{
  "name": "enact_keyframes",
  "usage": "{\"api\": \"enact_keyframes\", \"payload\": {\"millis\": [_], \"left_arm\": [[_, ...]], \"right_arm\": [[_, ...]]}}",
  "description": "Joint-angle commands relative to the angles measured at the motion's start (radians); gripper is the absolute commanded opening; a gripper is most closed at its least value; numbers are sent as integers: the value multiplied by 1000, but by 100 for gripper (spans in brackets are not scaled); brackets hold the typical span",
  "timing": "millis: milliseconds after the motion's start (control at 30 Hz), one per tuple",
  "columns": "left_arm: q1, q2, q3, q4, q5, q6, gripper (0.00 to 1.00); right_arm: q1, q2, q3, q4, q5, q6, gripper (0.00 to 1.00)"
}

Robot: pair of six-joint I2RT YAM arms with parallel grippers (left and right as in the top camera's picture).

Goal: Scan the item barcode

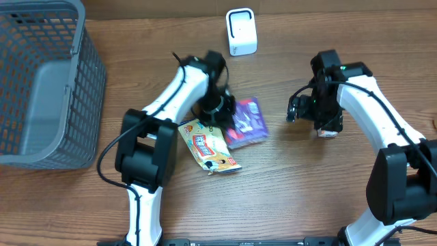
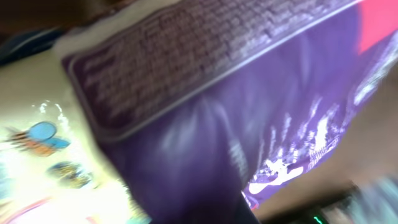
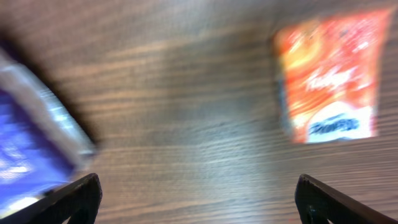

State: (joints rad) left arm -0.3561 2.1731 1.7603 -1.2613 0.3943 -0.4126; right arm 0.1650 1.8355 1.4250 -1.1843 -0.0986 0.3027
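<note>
From overhead we see the bench [image 1: 293, 198] with a grey basket [image 1: 95, 89] at its 9 o'clock edge and a white scanner [image 1: 242, 31] standing at 12 o'clock. Near the centre lies a purple packet [image 1: 248, 123]. A yellow packet [image 1: 208, 147] lies touching it at its 8 o'clock side. The left claw [image 1: 217, 109] sits on the purple packet's 10 o'clock corner, closed down onto it. The right claw [image 1: 295, 109] hangs over bare wood at 3 o'clock of the purple packet, near it but apart. The scanner is well apart from both packets.

In the left wrist view the purple packet [image 2: 205, 137] fills nearly everything, blurred and very close, with its crimped seam running across from 9 o'clock towards 1 o'clock. A piece of the yellow packet [image 2: 37, 143] shows at 8 o'clock. We cannot see the fingers here, because the packet covers them; the claw is fully closed and the purple packet is pinched in it.

In the right wrist view the right claw [image 3: 199, 202] stands wide open with nothing between its fingers [image 3: 74, 199], which show at 7 and 5 o'clock. Below it is the wood of the bench [image 3: 186, 93]. An orange packet [image 3: 333, 74] lies flat at 2 o'clock, and the end of the purple packet [image 3: 25, 155] enters at 9 o'clock. Everything is blurred.
</note>
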Motion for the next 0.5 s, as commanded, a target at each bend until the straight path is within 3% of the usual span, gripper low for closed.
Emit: {"api": "enact_keyframes", "payload": {"millis": [0, 200, 467], "left_arm": [[11, -54, 152, -87, -417, -48, 4], [-27, -55, 306, -277, -922, -183, 4], [-106, -52, 303, -293, -1176, -186, 4]], "right_arm": [[-4, -23, 59, -6, 79, -8, 100], [-3, -23, 61, 24, 79, -3, 100], [-4, -23, 61, 35, 79, -3, 100]]}}
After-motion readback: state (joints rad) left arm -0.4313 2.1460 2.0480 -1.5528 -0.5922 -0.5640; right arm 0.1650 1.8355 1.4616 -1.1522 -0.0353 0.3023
